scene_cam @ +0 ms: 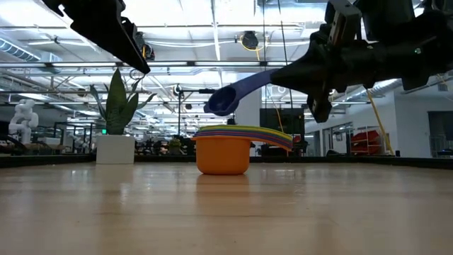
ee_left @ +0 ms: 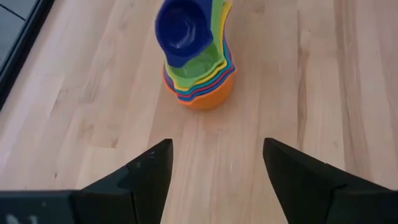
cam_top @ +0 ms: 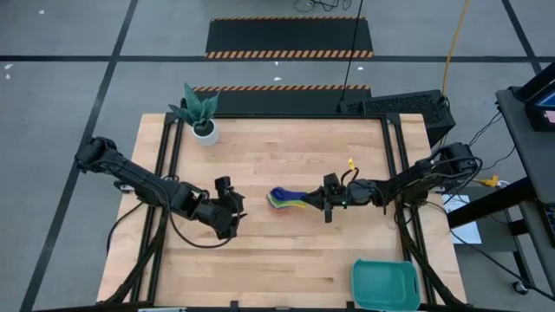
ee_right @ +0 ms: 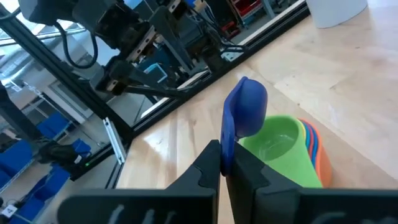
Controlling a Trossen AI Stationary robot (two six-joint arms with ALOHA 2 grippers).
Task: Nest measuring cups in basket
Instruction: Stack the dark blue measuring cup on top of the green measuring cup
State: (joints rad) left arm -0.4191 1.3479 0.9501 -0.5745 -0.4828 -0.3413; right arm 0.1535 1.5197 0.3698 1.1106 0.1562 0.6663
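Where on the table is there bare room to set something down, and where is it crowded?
Free wood: the front strip from the left edge to the basket, and the back stretch right of the plant pot. Crowded at centre: the right gripper holds the dark blue cup over the nested stack, with the open left gripper beside it.

Right arm stretched toward table centre, right gripper (cam_top: 330, 201) raised, fingers (ee_right: 208, 167) pinched together. Left arm reaching in from the left, left gripper (cam_top: 232, 211) raised, fingers (ee_left: 149, 171) spread apart.
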